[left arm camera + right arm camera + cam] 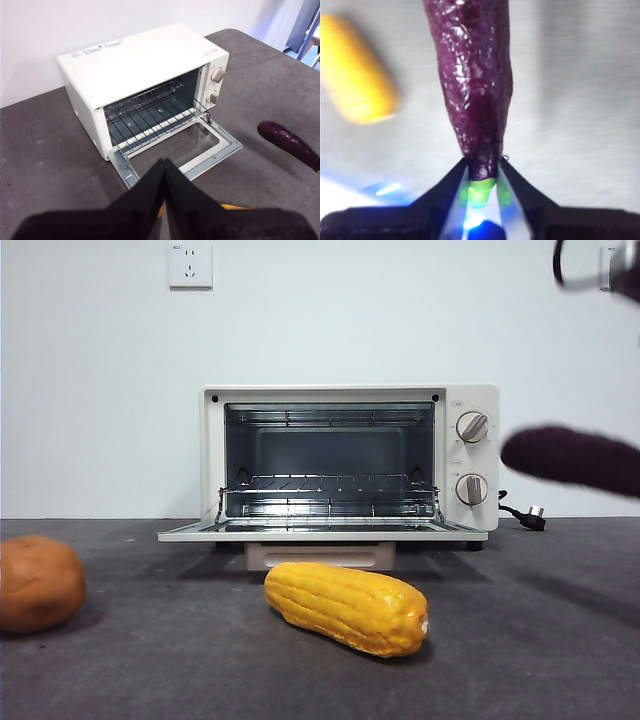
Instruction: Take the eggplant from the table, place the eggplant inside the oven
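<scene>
**Eggplant held in the air, right of the open oven**

- Eggplant (480,90): dark purple, elongated, glossy toy vegetable with a bright green stem cap. Clamped at the stem end by the right gripper (481,187), both black jaws pressed against the green cap. In the front view its rounded purple tip enters from the right edge, level with the oven's knobs and clear of the table.
- Oven (345,455): cream-white boxy toaster oven with two round knobs on its right panel. The glass-windowed door lies folded down flat; a wire rack sits inside the cavity. A black cord and plug lie just beside its right side.
- Table (520,640): flat dark grey matte surface carrying the oven and the loose items.
- Corn cob (347,607): yellow, kernelled, lying slantwise in front of the oven door.
- Potato (38,583): round, brown, near the left edge, well apart from the corn.
- Left gripper (164,172): jaws pressed together with nothing between them, pointing toward the open oven door.
- Wall socket (190,265): white, high on the pale wall.
</scene>
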Controlling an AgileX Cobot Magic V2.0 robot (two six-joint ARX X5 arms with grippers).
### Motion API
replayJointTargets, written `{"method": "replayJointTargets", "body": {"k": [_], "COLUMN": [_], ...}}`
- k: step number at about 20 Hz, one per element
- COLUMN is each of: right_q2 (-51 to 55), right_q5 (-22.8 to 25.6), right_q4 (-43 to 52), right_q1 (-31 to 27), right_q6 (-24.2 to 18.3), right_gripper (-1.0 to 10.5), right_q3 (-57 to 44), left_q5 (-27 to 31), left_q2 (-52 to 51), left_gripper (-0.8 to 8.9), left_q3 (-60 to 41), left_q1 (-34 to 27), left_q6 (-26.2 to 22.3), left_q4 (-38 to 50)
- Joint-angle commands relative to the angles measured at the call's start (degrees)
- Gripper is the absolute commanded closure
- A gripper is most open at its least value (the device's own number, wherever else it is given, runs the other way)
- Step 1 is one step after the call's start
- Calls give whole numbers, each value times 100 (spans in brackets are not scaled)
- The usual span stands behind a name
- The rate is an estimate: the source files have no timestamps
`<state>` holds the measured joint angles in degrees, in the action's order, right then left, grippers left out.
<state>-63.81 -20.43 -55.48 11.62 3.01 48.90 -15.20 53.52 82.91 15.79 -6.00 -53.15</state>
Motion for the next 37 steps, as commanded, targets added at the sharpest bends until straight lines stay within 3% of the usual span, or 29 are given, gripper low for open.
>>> {"method": "replayJointTargets", "body": {"k": [1, 4, 7, 11, 14, 23, 29, 32, 37], "right_q2": [116, 98, -127, -953, -1775, -3967, -4846, -5010, -5034], "right_q5": [-608, -693, -837, -1187, -1285, -1733, -1814, -1543, 77], "right_q4": [-175, -20, 809, 1956, 2472, 2549, 2651, 3056, 3206], "right_q1": [120, 439, 866, 1174, 1215, 1215, 1191, 1158, 1156], "right_q6": [-136, 94, 752, 1458, 1744, 2387, 2983, 3521, 3731], "right_gripper": [959, 959, 959, 959, 959, 958, 958, 958, 958], "right_q3": [240, 448, 457, 529, 925, 3045, 3963, 4094, 4094], "left_q5": [-20, -20, -20, -20, -20, -22, -22, -24, -22], "left_q2": [-13, -13, -13, -17, -17, -26, -28, -33, -70], "left_gripper": [819, 819, 819, 819, 819, 819, 819, 819, 819], "left_q3": [-33, -33, -33, -33, -33, -33, -33, -33, -33], "left_q1": [-22, -22, -22, -22, -22, 33, 44, 44, 44], "left_q6": [-68, -68, -68, -66, -66, -68, -68, -70, -70], "left_q4": [48, 46, 24, 0, -94, -203, -205, -208, -208]}}
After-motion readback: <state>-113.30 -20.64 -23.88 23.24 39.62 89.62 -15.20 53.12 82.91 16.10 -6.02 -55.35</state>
